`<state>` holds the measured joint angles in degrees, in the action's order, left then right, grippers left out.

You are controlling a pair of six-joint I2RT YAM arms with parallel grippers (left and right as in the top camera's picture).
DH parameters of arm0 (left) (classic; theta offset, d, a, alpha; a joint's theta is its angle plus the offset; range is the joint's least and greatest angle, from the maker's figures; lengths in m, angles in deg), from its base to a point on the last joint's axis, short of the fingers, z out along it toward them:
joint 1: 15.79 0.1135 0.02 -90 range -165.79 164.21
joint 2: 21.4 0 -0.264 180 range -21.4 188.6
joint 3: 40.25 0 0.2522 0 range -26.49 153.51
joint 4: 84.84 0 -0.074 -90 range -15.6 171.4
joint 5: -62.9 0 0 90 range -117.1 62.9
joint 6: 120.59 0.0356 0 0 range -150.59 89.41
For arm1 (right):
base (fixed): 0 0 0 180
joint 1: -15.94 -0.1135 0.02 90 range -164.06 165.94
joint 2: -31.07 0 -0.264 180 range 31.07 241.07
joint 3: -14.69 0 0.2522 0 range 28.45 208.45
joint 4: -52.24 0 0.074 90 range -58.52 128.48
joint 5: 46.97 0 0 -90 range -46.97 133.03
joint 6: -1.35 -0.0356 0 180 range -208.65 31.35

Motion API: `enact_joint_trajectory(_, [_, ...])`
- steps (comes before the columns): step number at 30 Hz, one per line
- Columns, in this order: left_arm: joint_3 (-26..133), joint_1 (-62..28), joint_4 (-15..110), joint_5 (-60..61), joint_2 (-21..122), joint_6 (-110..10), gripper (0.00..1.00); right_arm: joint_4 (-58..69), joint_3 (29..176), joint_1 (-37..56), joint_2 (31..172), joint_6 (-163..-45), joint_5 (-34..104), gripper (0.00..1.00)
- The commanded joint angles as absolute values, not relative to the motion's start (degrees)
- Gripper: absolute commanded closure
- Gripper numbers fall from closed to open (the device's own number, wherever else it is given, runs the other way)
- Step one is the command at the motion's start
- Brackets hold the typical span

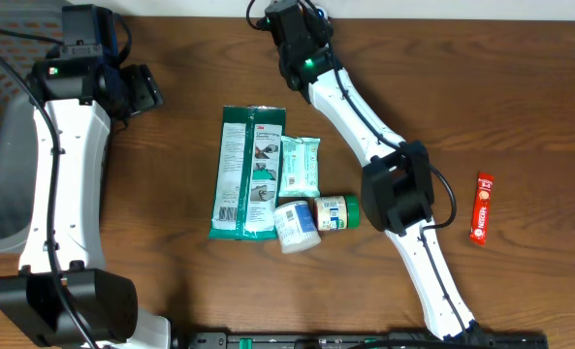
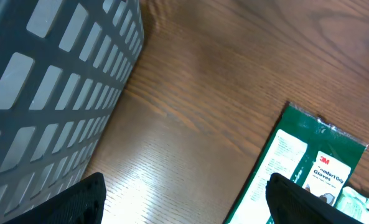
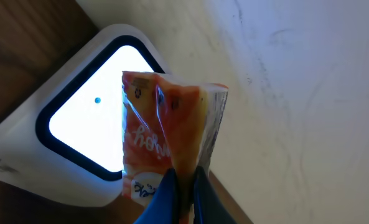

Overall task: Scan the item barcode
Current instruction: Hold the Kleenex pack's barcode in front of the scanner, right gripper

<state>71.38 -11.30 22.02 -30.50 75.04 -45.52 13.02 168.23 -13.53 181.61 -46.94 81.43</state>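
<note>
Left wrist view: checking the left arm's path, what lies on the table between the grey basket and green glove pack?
Nothing: the left wrist view shows bare wooden table between the grey basket and the green glove pack.

Dark brown wooden table is carrying a flat green glove packet, pale green wipes pack, white round tub, green-capped jar on its side, and, well apart, a red sachet.

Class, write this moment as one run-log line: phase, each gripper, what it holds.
phase: scanning | right gripper: shut on orange packet, facing lit scanner | left gripper: open, empty, near grey basket
</note>
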Motion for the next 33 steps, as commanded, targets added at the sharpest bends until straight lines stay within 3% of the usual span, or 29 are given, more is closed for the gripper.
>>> enact_joint_trajectory(1, [71.62, -10.97, 21.91, -31.44, 74.14, -45.2, 0.18, 13.22, 169.33, -13.68, 182.95, -46.63, 79.98, 0.99])
enact_joint_trajectory(33, [71.62, -10.97, 21.93, -31.44, 74.14, -45.2, 0.18, 13.29, 169.35, -13.9, 180.65, -48.97, 82.82, 0.99])
